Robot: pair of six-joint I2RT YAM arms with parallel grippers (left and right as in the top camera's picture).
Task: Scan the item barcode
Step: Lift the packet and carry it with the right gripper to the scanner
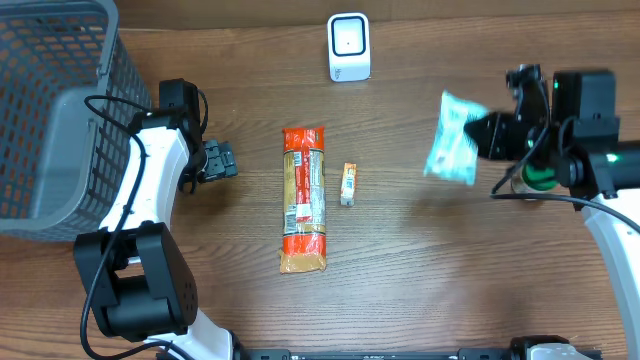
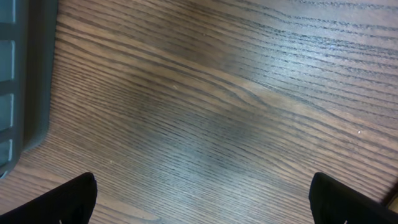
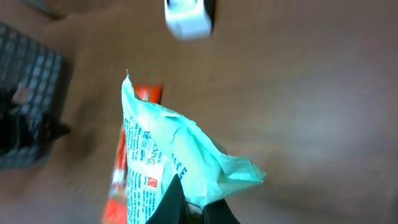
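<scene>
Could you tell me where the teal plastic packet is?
The teal plastic packet is at right in the overhead view, pinched by the fingers of the right gripper, below-right of the white box-shaped scanner.

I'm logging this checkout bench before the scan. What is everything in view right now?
basket: one, grey, far left
scanner: one, white, top centre
long packet: one, orange, lying mid-table
small packet: one, orange and white, just right of the long packet, apart from it
pouch: one, pale green, held up at right
table: one, brown wood
left gripper: black, open, empty, near the basket
right gripper: black, shut on the pouch
</scene>
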